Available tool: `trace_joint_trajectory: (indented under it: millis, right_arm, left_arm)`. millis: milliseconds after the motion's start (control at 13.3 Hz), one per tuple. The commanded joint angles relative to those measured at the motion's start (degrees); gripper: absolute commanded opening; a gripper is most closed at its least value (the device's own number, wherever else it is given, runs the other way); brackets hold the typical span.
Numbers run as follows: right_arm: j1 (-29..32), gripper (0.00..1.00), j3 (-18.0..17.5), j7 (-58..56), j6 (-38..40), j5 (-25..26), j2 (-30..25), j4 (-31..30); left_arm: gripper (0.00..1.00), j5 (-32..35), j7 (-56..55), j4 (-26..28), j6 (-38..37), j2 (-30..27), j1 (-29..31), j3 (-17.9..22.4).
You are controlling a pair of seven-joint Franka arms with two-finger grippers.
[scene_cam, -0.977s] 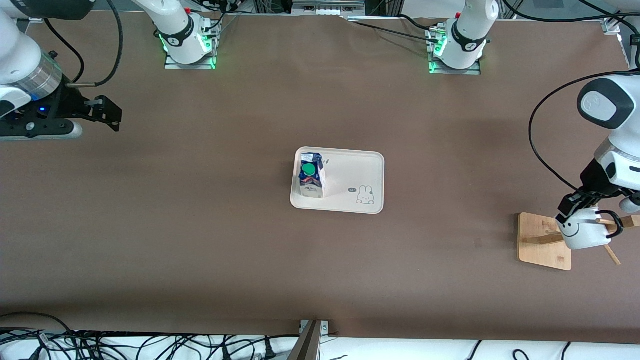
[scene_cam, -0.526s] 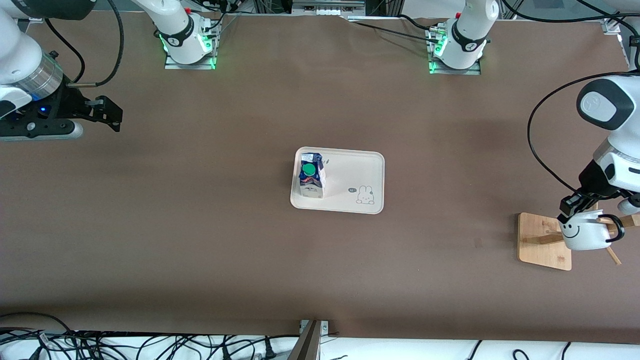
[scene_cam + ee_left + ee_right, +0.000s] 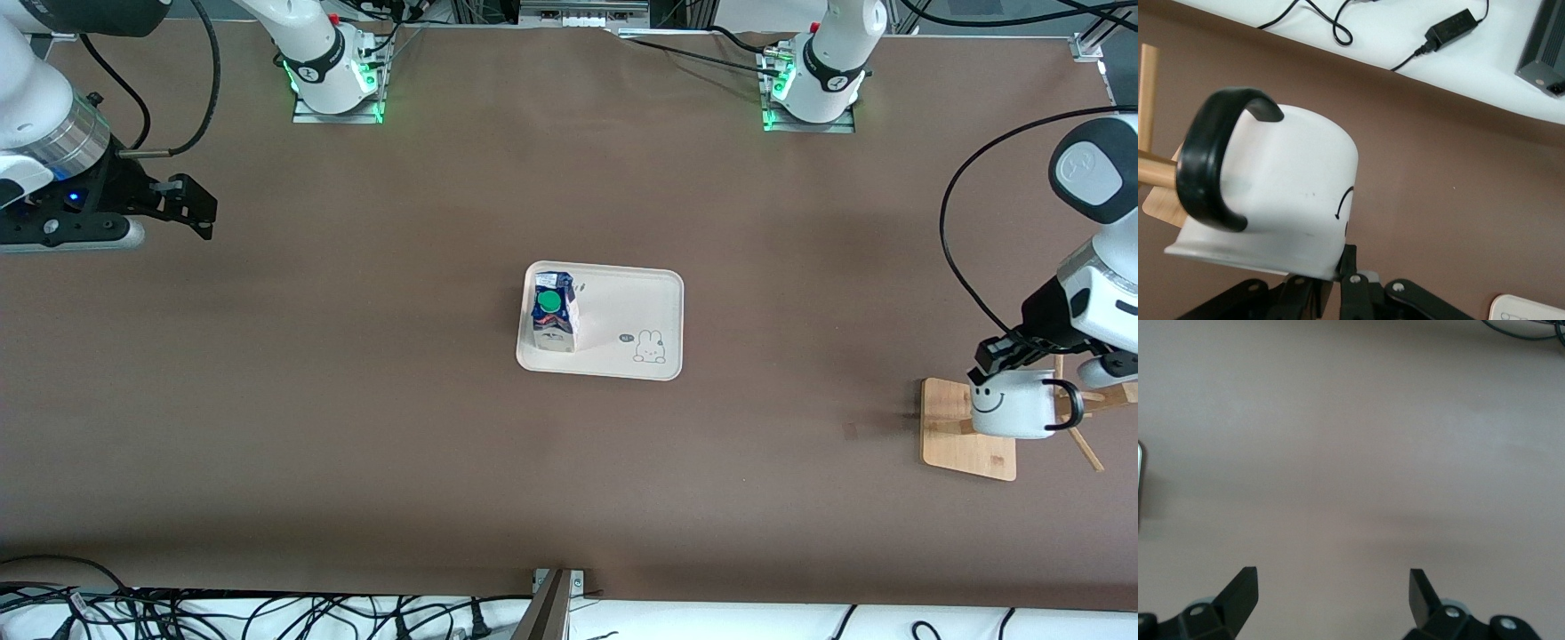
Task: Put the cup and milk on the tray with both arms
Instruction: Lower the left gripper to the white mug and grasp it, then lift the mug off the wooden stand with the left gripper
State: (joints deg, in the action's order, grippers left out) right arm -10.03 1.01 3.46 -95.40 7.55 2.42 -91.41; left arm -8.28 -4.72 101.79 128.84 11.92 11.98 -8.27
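Across the brown table [image 3: 356, 427], largest first: the right arm waits near the table edge at its own end, its gripper [image 3: 191, 206] hanging over bare tabletop with the fingers [image 3: 1241, 590] spread wide and nothing between them. At the middle of the table lies the cream tray [image 3: 631, 307], its rabbit drawing toward the corner nearer the front camera. The milk carton [image 3: 553, 318] already stands upright on the tray, at the end toward the right arm, green cap up. At the left arm's end of the table, a wooden mug stand [image 3: 956, 431] has its square base near the edge, and over it the left gripper [image 3: 996, 360] is clamped on the rim of the smiley-face cup [image 3: 1009, 404]; the wrist view shows the black handle [image 3: 1208, 160] with a wooden peg [image 3: 1155, 170] running into it. The step in hand looks like drawing the cup off the stand. Next the handle must slide fully clear of the peg without dragging the stand, then the cup must be carried to the tray's free half beside the milk and set down upright.
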Motion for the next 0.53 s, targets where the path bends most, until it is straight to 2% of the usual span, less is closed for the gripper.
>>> trace_joint_trajectory:
  millis: [0, 150, 225, 451]
  right_arm:
    - [0.37, 1.0, 0.13, -0.03, -1.46, 0.27, 1.18, 0.98]
    - [-0.16, 1.0, -0.13, -0.03, -0.67, 0.27, 1.18, 0.63]
    - [-0.42, 1.0, -0.39, -0.12, 0.55, 0.19, 1.18, 0.19]
    - [-2.36, 1.0, -0.4, -0.03, 4.43, 0.19, 1.44, -0.08]
  left_arm:
    - [0.0, 2.75, 0.85, -9.03, -15.04, 0.04, -0.29, -3.5]
    - [0.0, 2.66, 1.03, -14.93, -27.19, 0.47, -0.56, -5.35]
    - [0.0, 2.49, 1.03, -16.09, -31.42, 0.48, -0.56, -6.75]
    - [0.0, 2.14, 1.03, -17.06, -37.94, 0.21, -0.56, -8.51]
